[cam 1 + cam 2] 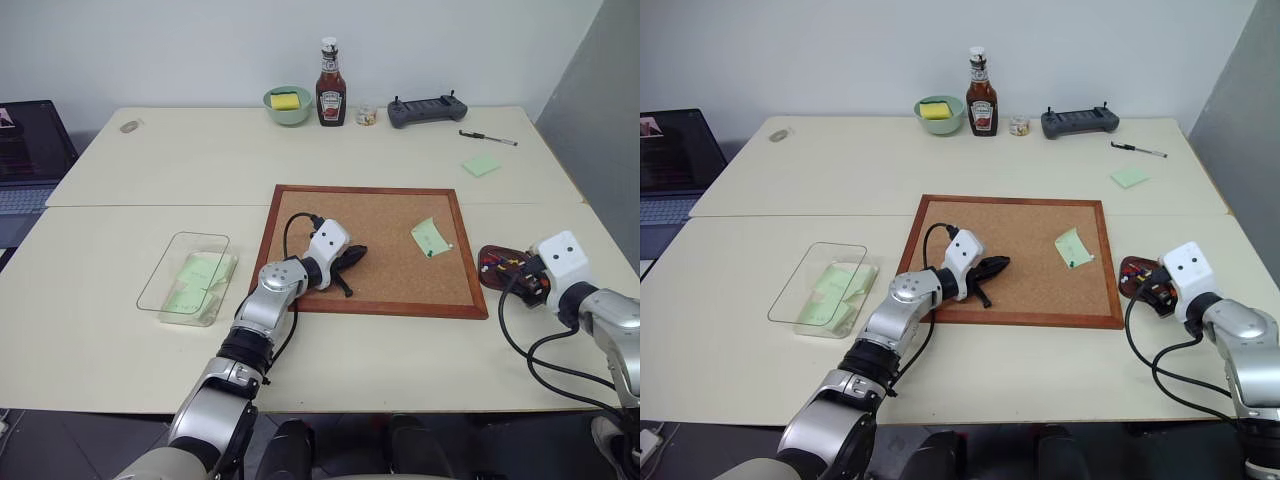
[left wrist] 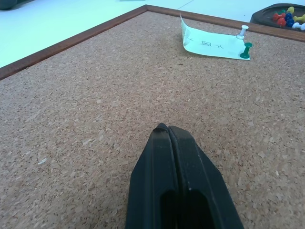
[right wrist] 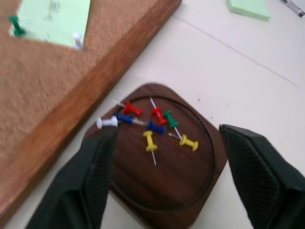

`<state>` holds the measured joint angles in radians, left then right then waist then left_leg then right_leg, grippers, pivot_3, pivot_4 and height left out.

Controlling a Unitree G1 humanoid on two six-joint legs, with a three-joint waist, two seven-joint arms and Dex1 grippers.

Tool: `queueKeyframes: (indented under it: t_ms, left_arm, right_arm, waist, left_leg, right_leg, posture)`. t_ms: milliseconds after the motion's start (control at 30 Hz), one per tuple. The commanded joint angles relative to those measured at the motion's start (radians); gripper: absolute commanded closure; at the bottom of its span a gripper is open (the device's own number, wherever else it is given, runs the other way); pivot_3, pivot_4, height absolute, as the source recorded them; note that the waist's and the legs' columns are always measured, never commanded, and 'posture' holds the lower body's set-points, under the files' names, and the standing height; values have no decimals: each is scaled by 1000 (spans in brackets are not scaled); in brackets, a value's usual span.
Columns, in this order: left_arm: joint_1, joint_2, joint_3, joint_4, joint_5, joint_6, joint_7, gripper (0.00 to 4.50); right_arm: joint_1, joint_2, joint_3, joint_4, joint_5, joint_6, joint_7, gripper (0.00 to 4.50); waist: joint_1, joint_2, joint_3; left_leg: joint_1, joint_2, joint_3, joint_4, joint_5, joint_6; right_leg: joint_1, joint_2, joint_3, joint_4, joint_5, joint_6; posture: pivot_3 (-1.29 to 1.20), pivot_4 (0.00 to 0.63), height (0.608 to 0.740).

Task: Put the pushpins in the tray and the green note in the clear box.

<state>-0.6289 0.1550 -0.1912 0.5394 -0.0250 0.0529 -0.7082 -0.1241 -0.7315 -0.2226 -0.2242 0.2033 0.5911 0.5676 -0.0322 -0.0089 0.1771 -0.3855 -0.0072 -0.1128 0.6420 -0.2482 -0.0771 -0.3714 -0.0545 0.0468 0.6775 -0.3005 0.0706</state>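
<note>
Left fingers [image 2: 169,131] closed over corkboard [image 1: 400,290], right fingers [image 3: 95,167] spread above tray [image 3: 190,191], apparently empty

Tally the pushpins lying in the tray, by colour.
In the tray:
red pins: 2
blue pins: 2
yellow pins: 2
green pins: 1
white pins: 1
Total: 8
</note>
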Motion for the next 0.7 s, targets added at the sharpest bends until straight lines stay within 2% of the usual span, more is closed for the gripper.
queueKeyframes:
  t_ms: [33,267,567,600,633,700]
  left_arm:
    - [11,-3,-28,38,27,6,-2,4500]
    - [8,-6,-31,35,31,7,-2,4500]
    - [15,1,-29,18,29,12,5,4500]
    - [17,2,-29,16,29,13,6,4500]
    - [18,3,-28,14,28,14,7,4500]
    - [21,4,-27,12,28,14,7,4500]
  right_arm:
    - [-53,9,12,-76,72,7,58,528]
    - [-217,128,160,177,-40,-133,-16,528]
    - [-326,175,218,416,-109,-276,-10,528]
    - [-328,176,220,428,-114,-286,-8,888]
    - [-330,177,221,436,-118,-292,-6,972]
    - [-331,177,221,443,-121,-297,-2,1428]
  waist:
    - [0,0,0]
    - [0,-1,0]
    - [1,0,0]
    - [1,0,0]
    - [0,0,0]
    - [0,0,0]
  left_leg:
    - [0,0,0,0,0,0]
    - [1,0,-1,0,0,0]
    - [1,0,-1,-1,0,0]
    - [1,0,-1,-1,0,0]
    - [1,0,-1,-1,0,0]
    - [1,0,-1,-1,0,0]
  right_leg:
    - [0,0,0,0,0,0]
    - [2,0,-1,-1,0,0]
    - [1,0,-1,-1,0,0]
    - [1,0,-1,-1,0,0]
    - [1,0,-1,-1,0,0]
    - [1,0,-1,-1,0,0]
  posture:
    - [0,150,740]
    - [0,150,740]
    - [0,150,740]
    - [0,150,740]
    - [0,150,740]
    - [0,150,740]
